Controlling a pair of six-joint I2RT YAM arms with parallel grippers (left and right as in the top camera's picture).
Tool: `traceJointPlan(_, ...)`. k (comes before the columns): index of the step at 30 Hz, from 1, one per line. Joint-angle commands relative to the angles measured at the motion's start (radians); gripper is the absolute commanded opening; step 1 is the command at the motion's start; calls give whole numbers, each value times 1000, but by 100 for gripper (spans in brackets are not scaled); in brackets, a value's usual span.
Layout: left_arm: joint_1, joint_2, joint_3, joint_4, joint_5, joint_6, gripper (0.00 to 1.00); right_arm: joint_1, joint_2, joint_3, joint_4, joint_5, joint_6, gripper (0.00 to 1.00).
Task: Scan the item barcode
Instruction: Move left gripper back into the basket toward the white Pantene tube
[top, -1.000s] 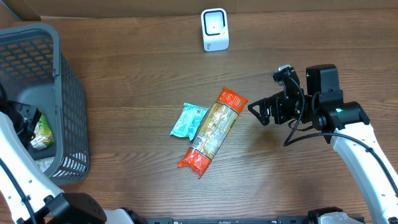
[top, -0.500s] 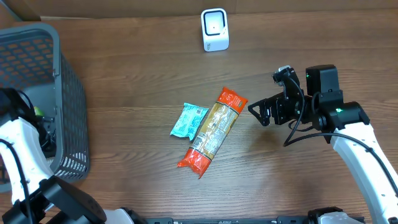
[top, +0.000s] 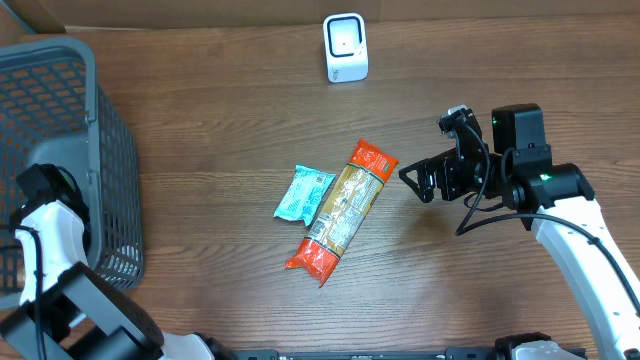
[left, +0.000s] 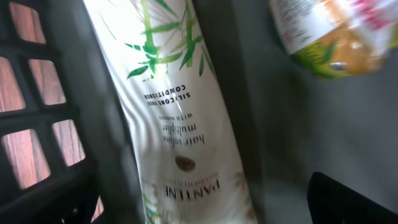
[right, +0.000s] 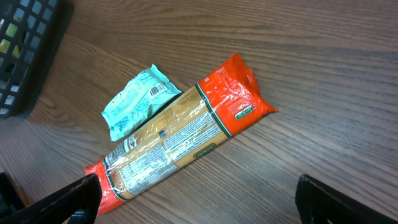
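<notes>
Mid-table lies a long pasta packet with orange ends, its label side up. A small teal packet touches its left side, a barcode showing on it. The white scanner stands at the far edge. My right gripper hovers just right of the pasta packet, open and empty. My left gripper is down inside the grey basket, open over a white Pantene pouch. A yellow-green pack lies beside the pouch.
The basket fills the table's left side, and its dark wall is close on the right of my left gripper. A corner of the basket shows in the right wrist view. Bare wood lies right of and in front of the packets.
My left arm has swung toward the basket's near side and now covers the yellow-green pack seen from overhead before. The right arm and both packets have not moved.
</notes>
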Motion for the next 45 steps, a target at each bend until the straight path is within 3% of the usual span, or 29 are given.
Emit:
traceJointPlan(1, 4, 71, -16, 14, -35, -18, 97, -1, -4, 19, -3, 2, 3, 100)
traceJointPlan(5, 4, 143, -16, 20, -34, -33, 90, -1, -4, 19, -3, 2, 3, 100)
traceJointPlan(14, 3, 240, -16, 29, -35, -32, 37, -1, -4, 19, -2, 2, 3, 100)
traceJointPlan(17, 3, 241, -16, 28, -35, -15, 4, -1, -4, 19, -1, 2, 2, 100)
traceJointPlan(26, 3, 240, 32, -20, 15, 50, 4, -1, -4, 19, 2, 2, 3, 100)
traceJointPlan(38, -31, 180, 450, -268, 116, 184, 4, -1, -4, 19, 3, 2, 3, 100)
traceJointPlan(45, -61, 109, 597, -313, 124, 235, 4, -1, -4, 19, 4, 2, 3, 100)
